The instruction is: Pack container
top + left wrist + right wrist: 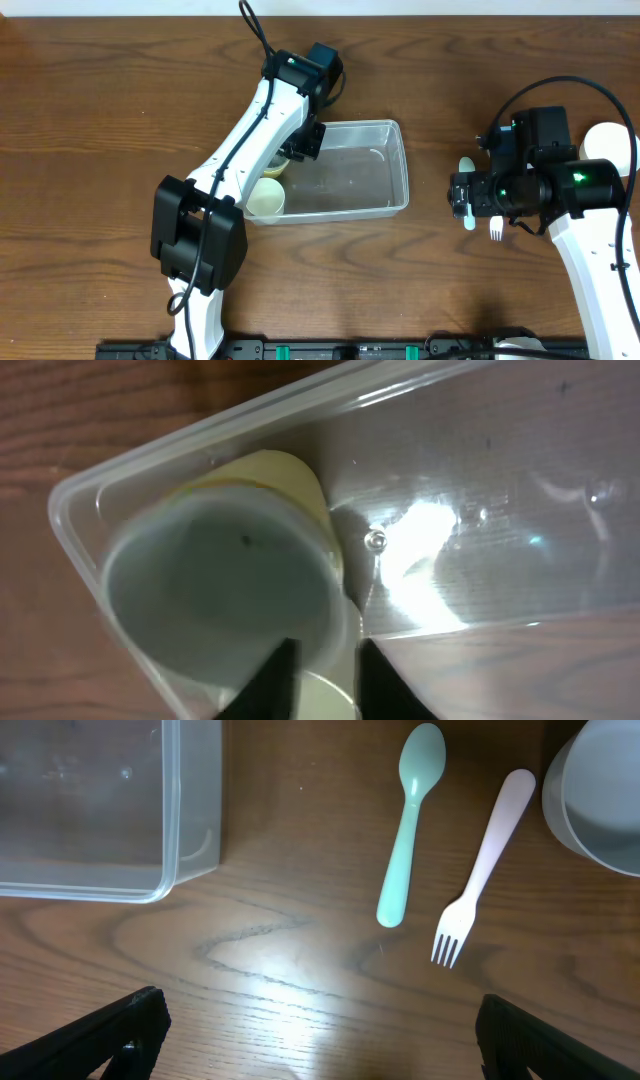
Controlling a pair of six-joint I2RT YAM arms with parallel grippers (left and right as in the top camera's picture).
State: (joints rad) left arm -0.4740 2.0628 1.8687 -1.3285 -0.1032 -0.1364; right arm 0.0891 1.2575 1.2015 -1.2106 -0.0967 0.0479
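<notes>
The clear plastic container (385, 170) lies at the table's middle; its corner shows in the left wrist view (90, 490) and its end in the right wrist view (190, 820). My left gripper (300, 150) reaches into its left end and is opening around the rim of a grey cup (220, 595). The cup sits over a yellow bowl (290, 475). A pale yellow cup (266, 197) lies in the near left corner. My right gripper (470, 200) is open and empty (315, 1040), above bare table to the right of the container.
A mint spoon (412, 820) and a pale pink fork (480, 870) lie side by side on the table just beyond my right gripper. A white bowl (610, 140) stands at the far right, and its edge shows in the right wrist view (600, 800).
</notes>
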